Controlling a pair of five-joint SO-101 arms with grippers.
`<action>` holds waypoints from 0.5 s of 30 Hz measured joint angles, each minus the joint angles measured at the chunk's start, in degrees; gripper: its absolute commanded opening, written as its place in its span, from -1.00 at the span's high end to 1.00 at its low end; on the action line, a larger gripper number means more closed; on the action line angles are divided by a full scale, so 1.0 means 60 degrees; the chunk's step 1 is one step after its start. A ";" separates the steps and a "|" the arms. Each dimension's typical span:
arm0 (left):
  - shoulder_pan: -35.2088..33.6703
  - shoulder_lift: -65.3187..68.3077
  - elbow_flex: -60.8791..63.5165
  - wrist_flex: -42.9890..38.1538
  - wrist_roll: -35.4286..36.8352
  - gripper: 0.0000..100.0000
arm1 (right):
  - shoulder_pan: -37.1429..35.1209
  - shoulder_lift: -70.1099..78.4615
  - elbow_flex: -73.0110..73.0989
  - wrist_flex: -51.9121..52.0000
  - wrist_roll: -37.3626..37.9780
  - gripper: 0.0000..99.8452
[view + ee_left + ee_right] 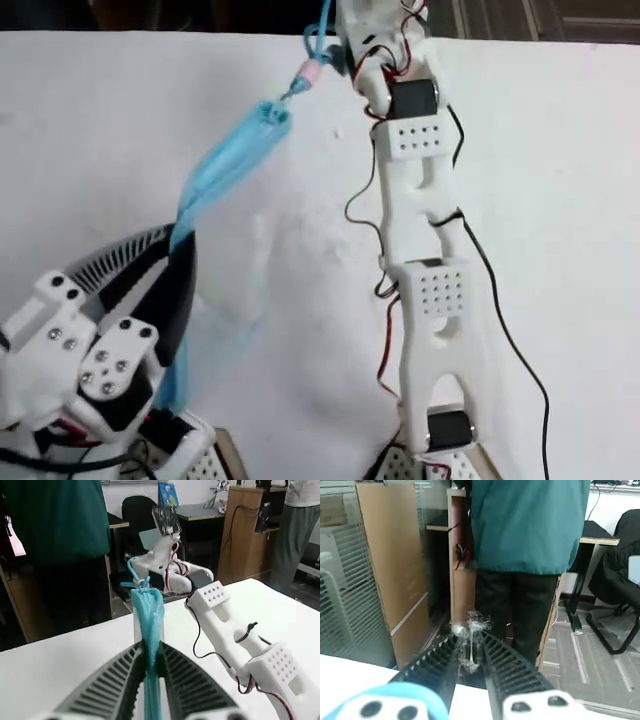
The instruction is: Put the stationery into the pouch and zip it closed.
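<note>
Shows the left gripper (151, 650) at the near left of the table (560, 150), fingers pressed together on the blue zip edge of the pouch (235, 160). Stretched in a taut band, slanting from that grip toward the far edge of the table. Joined at its far end by a pink link (308, 73) to a thin cord (320, 35). Note the right gripper (469, 639) at the far table edge, on an outstretched arm (432, 290), fingers nearly touching and that cord looped around the gripper's base. Cannot tell what lies inside the pouch.

pouch (225, 170) bottom behind left arm (70, 350), contents unclear
</note>
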 measured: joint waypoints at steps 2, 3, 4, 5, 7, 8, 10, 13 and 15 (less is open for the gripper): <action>0.0000 0.0029 -0.0249 0.0000 0.0000 0.95 | 0.0059 0.0308 -0.0088 0.0000 0.0000 0.97; 0.0000 0.0059 -0.0396 0.0029 0.0000 0.95 | 0.0073 0.0366 -0.0073 0.0000 0.0000 0.97; 0.0000 0.0132 -0.0571 0.0132 0.0000 0.95 | 0.0190 0.0498 -0.0059 -0.0029 0.0000 0.97; 0.0000 0.0234 -0.0806 0.0264 0.0000 0.95 | 0.0234 0.0601 -0.0073 -0.0044 0.0000 0.97; 0.0000 0.0454 -0.1289 0.0571 0.0000 0.95 | 0.0352 0.0659 -0.0088 -0.0059 0.0000 0.97; 0.0029 0.0498 -0.1700 0.0674 -0.0015 0.95 | 0.0484 0.0689 -0.0088 -0.0059 0.0015 0.97; 0.0044 0.0352 -0.2842 0.0850 -0.0015 0.95 | 0.1070 0.0923 0.0103 -0.0044 0.0015 0.97; -0.0015 0.0352 -0.3766 0.1275 -0.0029 0.95 | 0.1451 0.1099 0.0278 0.0059 0.0029 0.97; 0.0073 0.0513 -0.4117 0.1582 -0.0029 0.95 | 0.1407 0.0938 0.0205 0.0234 0.0029 0.97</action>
